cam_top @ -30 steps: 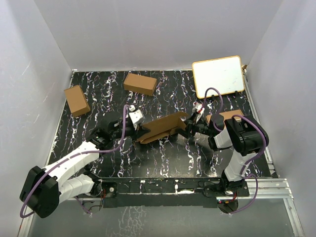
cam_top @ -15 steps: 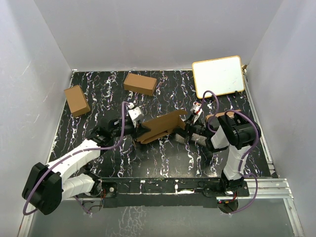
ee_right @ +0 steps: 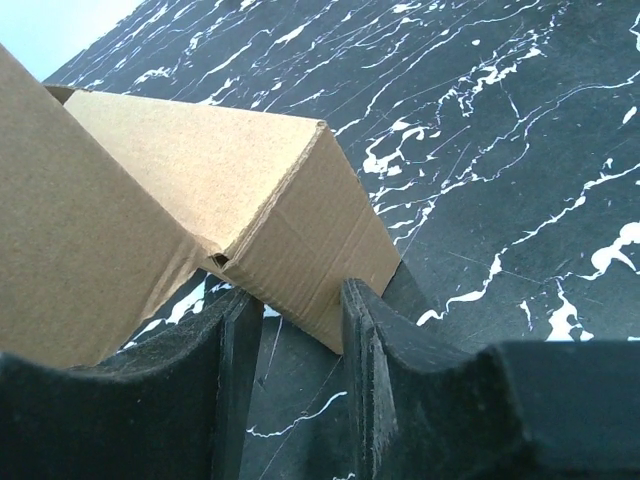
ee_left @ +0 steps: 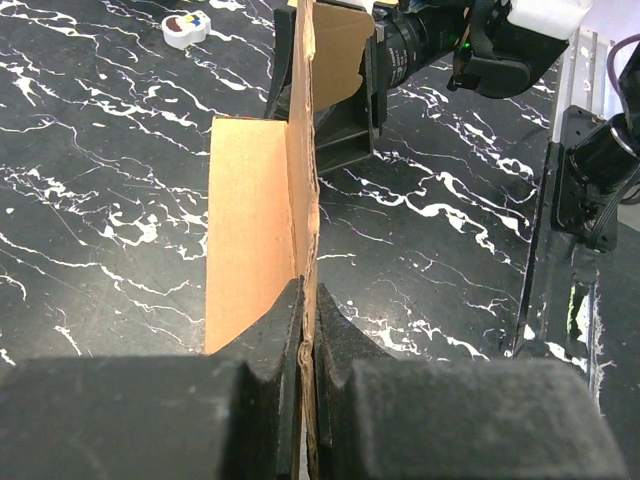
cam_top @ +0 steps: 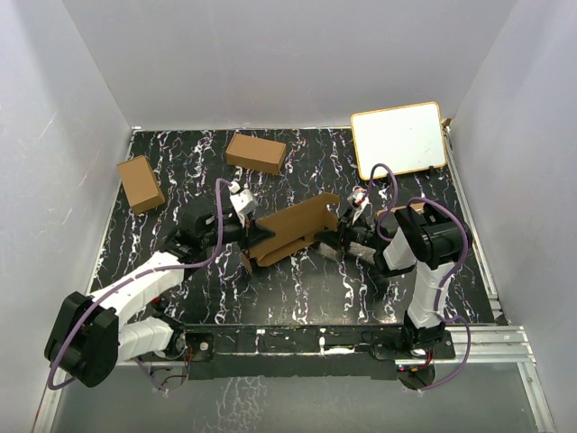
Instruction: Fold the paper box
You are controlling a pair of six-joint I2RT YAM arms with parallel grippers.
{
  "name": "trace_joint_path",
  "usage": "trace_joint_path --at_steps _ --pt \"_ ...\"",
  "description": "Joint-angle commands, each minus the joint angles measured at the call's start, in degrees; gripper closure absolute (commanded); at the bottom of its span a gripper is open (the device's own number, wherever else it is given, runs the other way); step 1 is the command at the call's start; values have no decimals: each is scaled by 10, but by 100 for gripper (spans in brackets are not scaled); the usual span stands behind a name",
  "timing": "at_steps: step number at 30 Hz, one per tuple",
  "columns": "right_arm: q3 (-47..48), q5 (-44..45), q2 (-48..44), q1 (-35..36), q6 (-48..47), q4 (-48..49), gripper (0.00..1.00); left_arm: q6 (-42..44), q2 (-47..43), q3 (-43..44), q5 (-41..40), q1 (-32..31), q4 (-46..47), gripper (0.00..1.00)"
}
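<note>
The paper box is a brown creased cardboard sheet, partly folded and held on edge at the table's middle. My left gripper is at its left end. In the left wrist view that gripper is shut on the sheet's upright panel, the cardboard edge pinched between the pads. My right gripper is at the right end. In the right wrist view its jaws stand apart, with the tip of a folded flap between the fingertips and the right finger touching the flap's edge.
Two short brown cartons lie at the back left. A white board leans at the back right. A small white object lies beyond the box. Grey walls enclose the table, and a metal rail runs along the near edge.
The right gripper's jaws have narrowed around the flap, and the right arm has folded lower and closer to the box. The left gripper has stayed shut and swung slightly, tilting the sheet.
</note>
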Motion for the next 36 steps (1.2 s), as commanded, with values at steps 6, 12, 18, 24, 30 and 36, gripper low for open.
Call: trace_joint_path --at_steps 6,12,18,24,30,36 --pt "10 25 7 13 -14 167 67 -33 15 2 46 8 37 100" --pt "13 1 -26 12 -28 153 91 -48 13 14 21 9 30 100" --pt "58 -23 -149 13 -127 -95 92 -67 -28 47 -63 16 -27 95" --pt "119 -55 -228 13 -238 -391 92 -95 -66 56 -108 23 -58 72" --pt "219 -59 -286 13 -399 -736 92 -138 -83 77 -119 25 -85 39" --pt "312 11 -289 14 -501 -1014 92 -173 -79 85 -86 29 -93 22"
